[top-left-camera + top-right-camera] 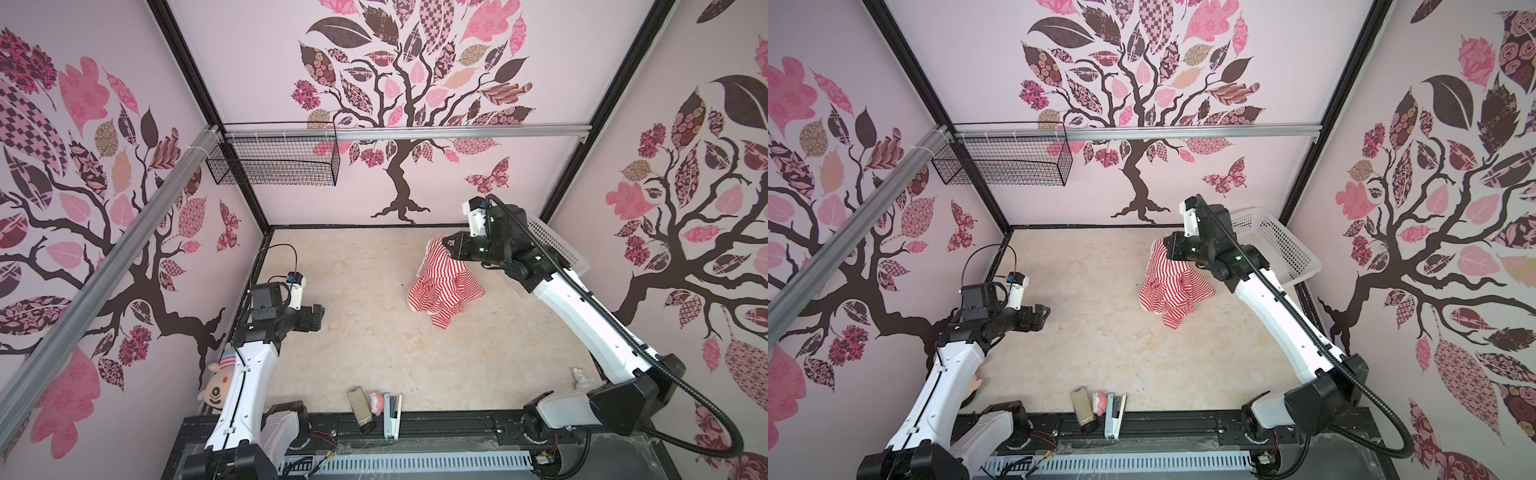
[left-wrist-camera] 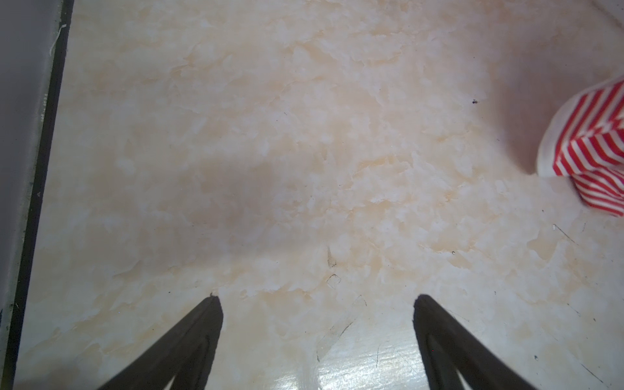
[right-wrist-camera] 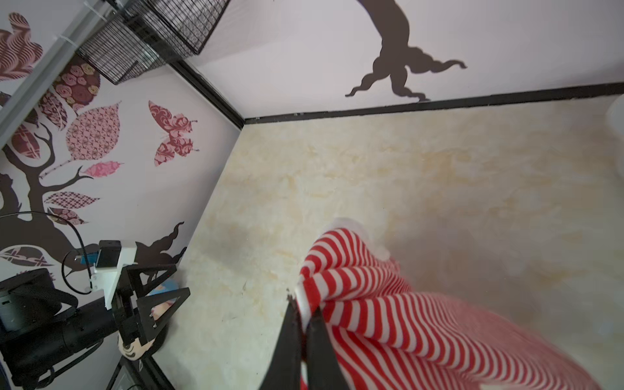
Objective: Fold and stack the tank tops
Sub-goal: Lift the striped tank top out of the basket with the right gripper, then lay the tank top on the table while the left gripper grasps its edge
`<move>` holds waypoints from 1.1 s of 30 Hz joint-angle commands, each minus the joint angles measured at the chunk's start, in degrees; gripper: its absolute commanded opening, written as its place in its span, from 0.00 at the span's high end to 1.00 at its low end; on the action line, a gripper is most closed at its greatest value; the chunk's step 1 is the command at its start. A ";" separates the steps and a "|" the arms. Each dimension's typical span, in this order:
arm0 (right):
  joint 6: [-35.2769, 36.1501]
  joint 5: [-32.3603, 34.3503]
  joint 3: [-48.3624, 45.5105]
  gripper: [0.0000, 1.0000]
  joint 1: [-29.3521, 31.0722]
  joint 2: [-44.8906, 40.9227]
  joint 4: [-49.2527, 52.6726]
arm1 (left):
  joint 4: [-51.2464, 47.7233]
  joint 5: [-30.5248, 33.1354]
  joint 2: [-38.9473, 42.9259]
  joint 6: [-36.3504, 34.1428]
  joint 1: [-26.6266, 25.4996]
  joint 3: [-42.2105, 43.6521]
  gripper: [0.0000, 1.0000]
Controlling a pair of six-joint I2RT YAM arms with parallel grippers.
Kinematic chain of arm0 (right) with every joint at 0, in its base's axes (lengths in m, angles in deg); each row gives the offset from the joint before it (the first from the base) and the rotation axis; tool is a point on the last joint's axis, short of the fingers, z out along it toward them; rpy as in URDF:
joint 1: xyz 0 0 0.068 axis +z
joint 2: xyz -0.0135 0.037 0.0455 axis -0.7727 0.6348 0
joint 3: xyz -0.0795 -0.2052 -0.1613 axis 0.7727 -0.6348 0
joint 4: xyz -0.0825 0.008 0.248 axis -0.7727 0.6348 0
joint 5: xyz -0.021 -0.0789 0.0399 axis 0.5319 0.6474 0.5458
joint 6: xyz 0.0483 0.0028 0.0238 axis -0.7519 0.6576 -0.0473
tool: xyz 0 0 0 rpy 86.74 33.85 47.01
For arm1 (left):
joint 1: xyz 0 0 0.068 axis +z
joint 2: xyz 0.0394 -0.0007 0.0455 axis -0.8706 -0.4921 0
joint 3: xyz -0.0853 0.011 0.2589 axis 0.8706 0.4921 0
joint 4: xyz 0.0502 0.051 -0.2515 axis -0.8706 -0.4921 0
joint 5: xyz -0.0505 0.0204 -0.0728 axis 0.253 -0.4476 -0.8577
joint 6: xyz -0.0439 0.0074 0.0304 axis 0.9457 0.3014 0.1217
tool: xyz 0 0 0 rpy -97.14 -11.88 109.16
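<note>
A red-and-white striped tank top (image 1: 444, 286) (image 1: 1173, 286) hangs in a bunch over the right of the marble-look table in both top views, its lower folds drooping to the surface. My right gripper (image 1: 446, 245) (image 1: 1167, 245) (image 3: 304, 304) is shut on the top's white-trimmed edge (image 3: 302, 297) and holds it up. My left gripper (image 1: 318, 318) (image 1: 1042, 318) (image 2: 317, 304) is open and holds nothing, low over the table's left side and well apart from the cloth. The left wrist view catches only a corner of the tank top (image 2: 594, 152).
A white perforated basket (image 1: 557, 245) (image 1: 1279, 249) stands at the back right behind the right arm. A plush doll (image 1: 218, 384) lies by the left arm's base. Small items (image 1: 374, 405) (image 1: 1098, 409) sit at the front edge. A wire basket (image 1: 274, 160) hangs on the back wall.
</note>
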State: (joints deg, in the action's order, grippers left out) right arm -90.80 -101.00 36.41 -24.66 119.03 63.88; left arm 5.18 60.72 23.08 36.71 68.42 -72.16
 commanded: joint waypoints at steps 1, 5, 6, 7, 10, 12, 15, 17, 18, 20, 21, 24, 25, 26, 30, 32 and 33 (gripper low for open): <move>-1.52 -3.46 0.17 1.00 1.06 0.84 -3.41 | 0.28 -1.10 0.46 -0.40 0.36 0.36 0.07; -1.11 -1.06 0.34 1.00 1.05 4.63 -1.16 | -0.11 -2.76 0.77 -0.95 0.36 0.53 0.07; -1.36 -2.03 0.42 1.00 1.09 4.98 -1.26 | -0.10 -3.27 0.73 -1.15 0.36 0.69 0.07; -1.84 -3.25 0.36 1.00 1.58 4.97 -1.90 | -0.05 -3.39 0.76 -1.27 0.36 0.71 0.07; -0.11 -1.86 3.04 1.00 6.53 4.84 -0.62 | -0.02 -2.98 0.76 -1.43 0.36 0.66 0.07; 1.49 -1.57 6.46 1.00 10.24 4.63 0.97 | 0.02 -2.94 0.81 -1.46 0.36 0.58 0.07; 0.90 -4.86 10.24 1.00 12.03 3.85 1.33 | 0.37 -3.04 0.73 -1.55 0.40 0.61 0.07; -0.40 -6.92 12.62 1.00 12.07 2.71 0.87 | 0.65 -2.86 0.56 -1.49 0.36 0.69 0.07; -0.70 -6.63 13.93 1.00 12.08 2.55 1.38 | 0.80 -2.78 0.47 -1.47 0.38 0.70 0.07; -0.82 -5.05 17.06 1.00 12.08 3.74 3.85 | 1.09 -2.54 0.24 -1.24 0.36 0.66 0.07; -0.73 -4.33 18.04 1.00 12.04 4.59 4.81 | 1.26 -2.35 0.11 -1.06 0.36 0.73 0.07; -0.75 -2.98 17.32 1.00 12.04 8.26 5.32 | 1.95 -1.47 -0.39 -0.83 0.36 0.73 0.07; -0.82 -2.84 16.33 1.00 12.06 9.57 4.92 | 2.06 -1.01 -0.57 -0.68 0.36 0.73 0.07; -1.03 -2.09 15.02 1.00 11.83 11.00 4.41 | 2.06 -0.69 -0.81 -0.64 0.36 0.57 0.07; -3.81 0.39 11.37 1.00 8.78 18.56 3.56 | 1.82 -1.33 -1.45 -0.52 0.36 0.33 0.06; -5.74 1.01 10.38 0.85 6.58 22.64 3.74 | 2.06 -2.56 -1.86 -0.54 0.37 0.28 0.06; -6.61 1.34 9.65 0.64 5.67 24.38 3.66 | 2.15 -2.86 -2.36 -0.62 0.36 0.02 0.06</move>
State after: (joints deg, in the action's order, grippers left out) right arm -94.19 -102.60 47.67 -15.61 138.73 65.63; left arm 5.90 59.28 21.37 35.92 68.49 -72.14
